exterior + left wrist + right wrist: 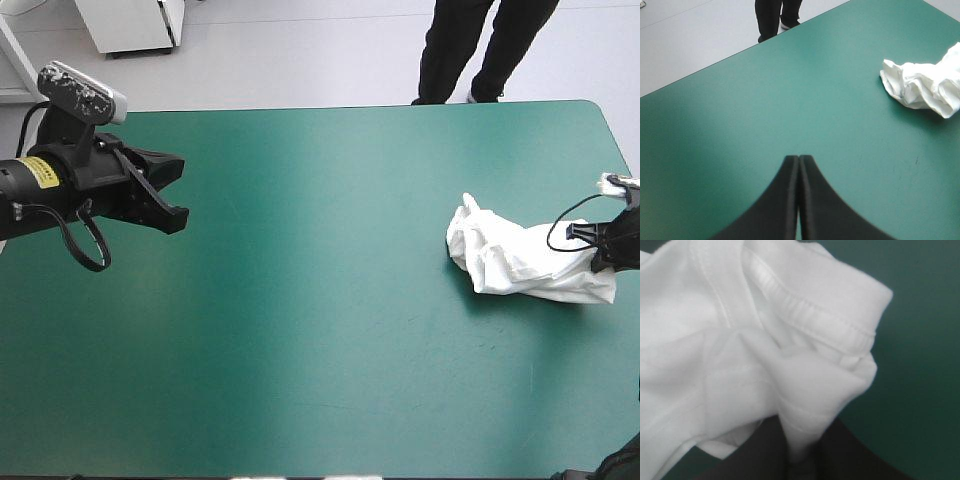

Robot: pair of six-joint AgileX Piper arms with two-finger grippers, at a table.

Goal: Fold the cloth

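Your left gripper [799, 157] is clenched on nothing over the surface's [300, 300] left side. Yellow label [37, 172] on its arm, txt unreadable. T-shirt [520, 260]: crumpled heap nr right edge, long axis approx left-right, right end nearer you. Right gripper [802, 462] grasps that end.

Bare table [330, 300] spans left and middle — only the crumpled T-shirt [505, 258] obstructs, near the right edge.

White T-shirt [520, 262], seemingly plain, teal-green cover [320, 300]
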